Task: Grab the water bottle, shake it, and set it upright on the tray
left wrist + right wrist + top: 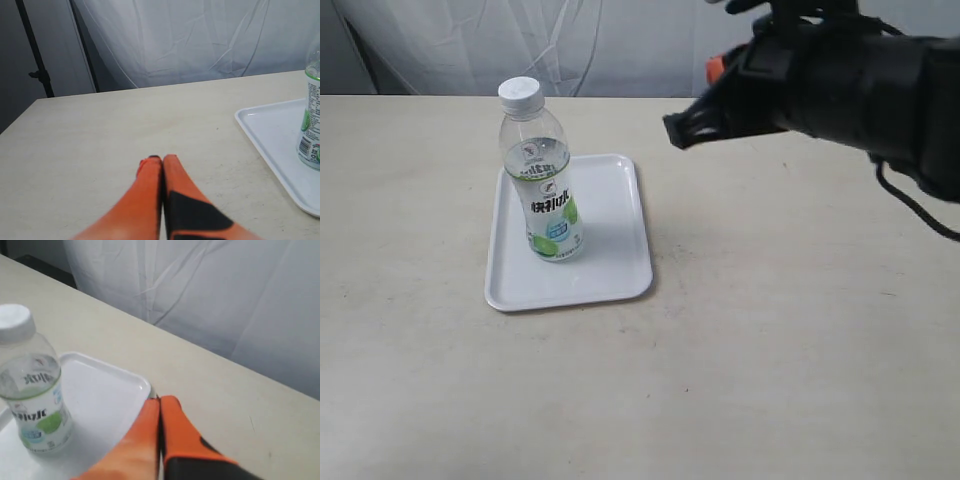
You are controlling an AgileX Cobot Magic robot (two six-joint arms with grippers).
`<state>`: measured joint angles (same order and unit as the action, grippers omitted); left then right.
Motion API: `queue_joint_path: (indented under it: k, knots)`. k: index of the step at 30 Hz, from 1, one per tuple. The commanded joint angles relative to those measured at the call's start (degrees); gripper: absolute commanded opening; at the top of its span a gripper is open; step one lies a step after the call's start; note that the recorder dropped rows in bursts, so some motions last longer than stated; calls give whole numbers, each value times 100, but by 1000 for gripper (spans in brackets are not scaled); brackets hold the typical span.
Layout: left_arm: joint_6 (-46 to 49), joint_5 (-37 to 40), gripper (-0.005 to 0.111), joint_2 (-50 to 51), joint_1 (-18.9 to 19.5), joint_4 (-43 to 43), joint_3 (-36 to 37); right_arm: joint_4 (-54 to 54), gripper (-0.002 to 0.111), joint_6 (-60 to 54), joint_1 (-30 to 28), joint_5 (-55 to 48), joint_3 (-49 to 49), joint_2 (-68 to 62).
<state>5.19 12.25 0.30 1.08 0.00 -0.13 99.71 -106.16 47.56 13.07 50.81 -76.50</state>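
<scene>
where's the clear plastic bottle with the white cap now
The bottle stands upright on the flat white plastic tray, left of centre in the exterior view, apart from the right gripper.

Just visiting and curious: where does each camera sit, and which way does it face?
Exterior: above the table, looking down at the water bottle upright on the tray; right arm upper right.
Left wrist: behind shut left gripper, facing across the table.
Right wrist: behind shut right gripper, facing the bottle.
All share bottle and tray.

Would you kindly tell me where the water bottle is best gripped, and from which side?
Grip the water bottle around its mid-body, probably coming level from the right: it stands upright on the tray, and the right gripper hovers on that side.
</scene>
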Motion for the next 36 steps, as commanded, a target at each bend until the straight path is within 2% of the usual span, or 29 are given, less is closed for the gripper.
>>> queue_joint_path:
  k: [1, 13, 18, 20, 29, 31, 32, 36]
  knots:
    - [-13, -43, 0, -30, -1, 0, 13, 23, -1, 184, -14, 14, -623, 703]
    - [-13, -43, 0, -30, -1, 0, 13, 23, -1, 426, -14, -2, -704, 988]
    - [-13, -43, 0, -30, -1, 0, 13, 23, -1, 1938, -14, 1634, -717, 1242]
    - [-13, -43, 0, -30, -1, 0, 13, 23, -1, 1908, -14, 2127, -772, 1502]
    - [-13, -43, 0, -30, -1, 0, 13, 23, -1, 1740, -25, 2744, -1756, 3326]
    - [-13, -43, 0, -30, -1, 0, 13, -340, -1, 2149, -25, 2749, -2107, 3617]
    - [-13, -43, 0, -30, -1, 0, 13, -1067, -1, 2569, -25, 2542, -2283, 3657]
    - [-13, -43, 0, -30, -1, 0, 13, -2850, -1, 3673, -14, 2281, -2287, 3607]
